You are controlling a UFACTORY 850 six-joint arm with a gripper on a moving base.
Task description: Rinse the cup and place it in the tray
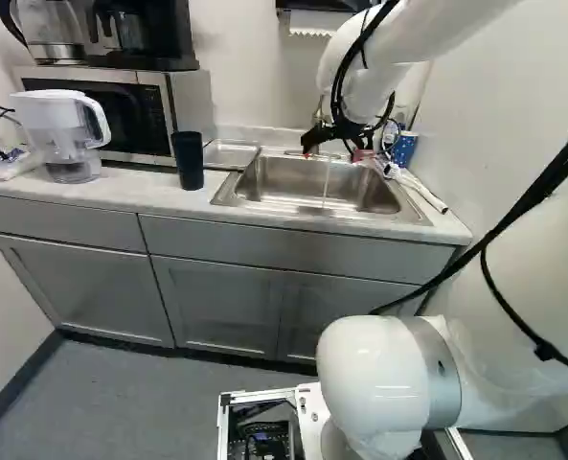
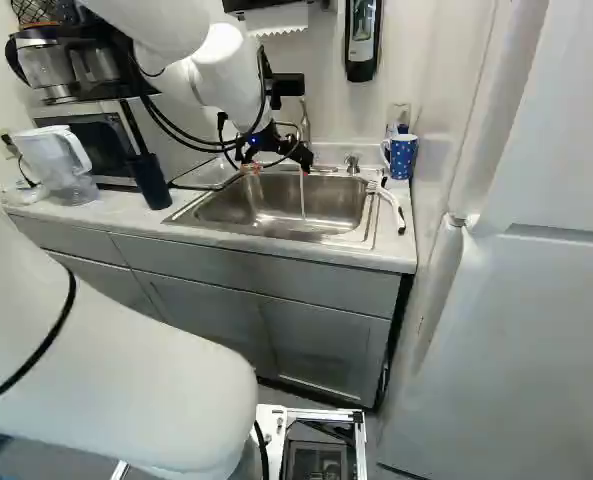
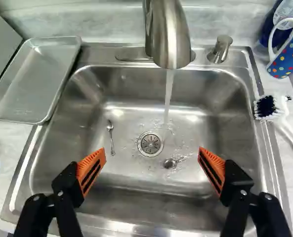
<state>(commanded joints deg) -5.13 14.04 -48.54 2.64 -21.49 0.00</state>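
Wide apart, the two fingers of the tool hang spread above the sink. Ahead, the faucet runs water.

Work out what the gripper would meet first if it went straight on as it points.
Probably the sink floor around the drain, which shows ahead, between the fingers of the open gripper. The running water falls close to that line and might be touched first; depth is unclear.
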